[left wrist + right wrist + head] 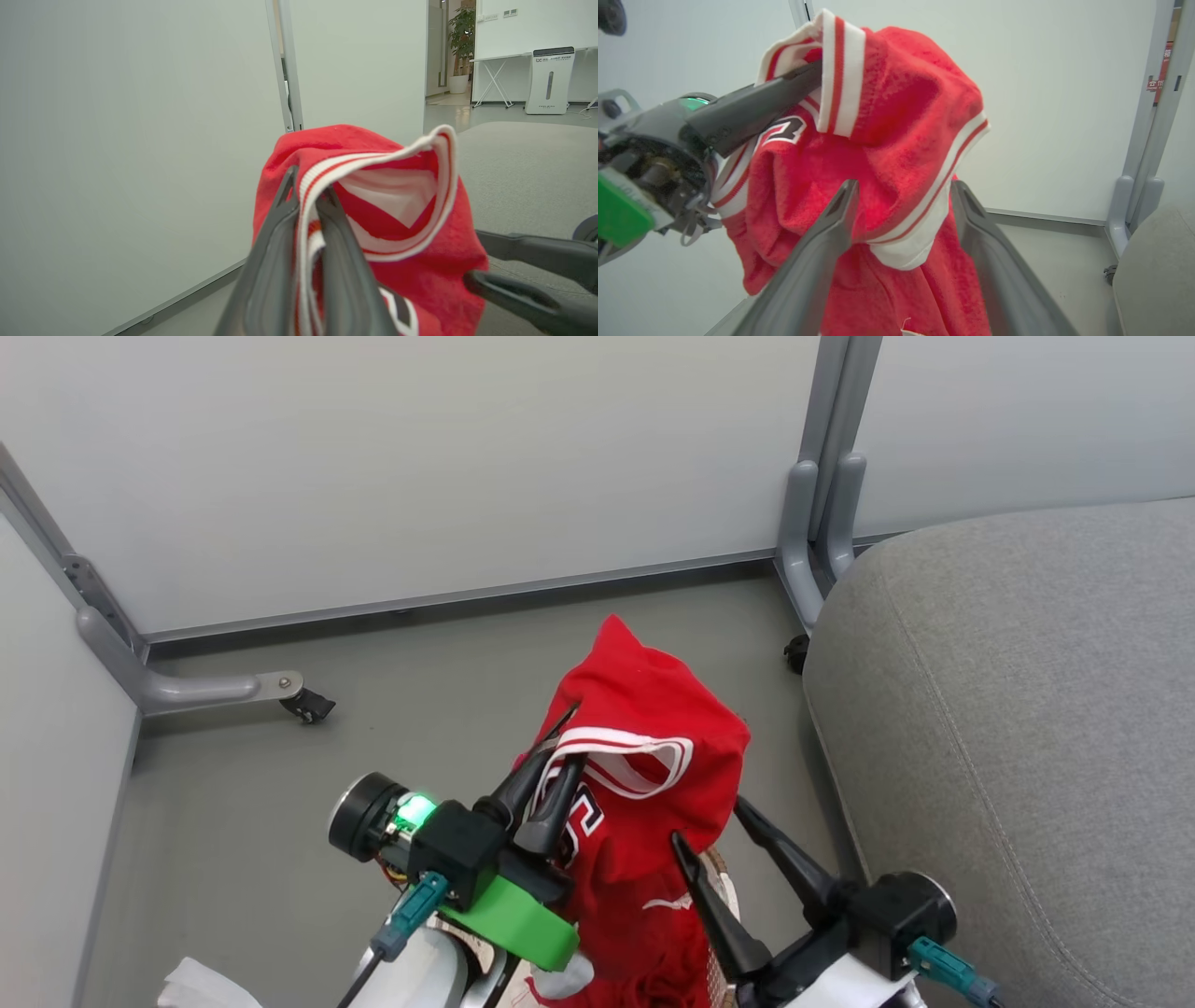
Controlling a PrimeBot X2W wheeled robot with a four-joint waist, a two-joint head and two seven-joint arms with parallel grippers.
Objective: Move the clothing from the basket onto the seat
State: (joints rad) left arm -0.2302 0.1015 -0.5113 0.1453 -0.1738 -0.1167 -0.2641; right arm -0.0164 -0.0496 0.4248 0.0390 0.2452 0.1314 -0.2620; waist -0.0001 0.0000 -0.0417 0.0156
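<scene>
pinching the clothing (644,747) (striped trim), left gripper (563,756) clamped.

Soft, even indoor light leaves only faint shadows on the grey floor (280,803), the head view crisp, while the dark fingers (275,280) nearest the left wrist lens blur out of focus.

Head camera: high, tilted down over floor (280,784) and seat (1027,709). My wrist cameras: close behind left hand (309,182), right hand (906,184), facing partition wall (117,140). All share the clothing (653,728).
</scene>
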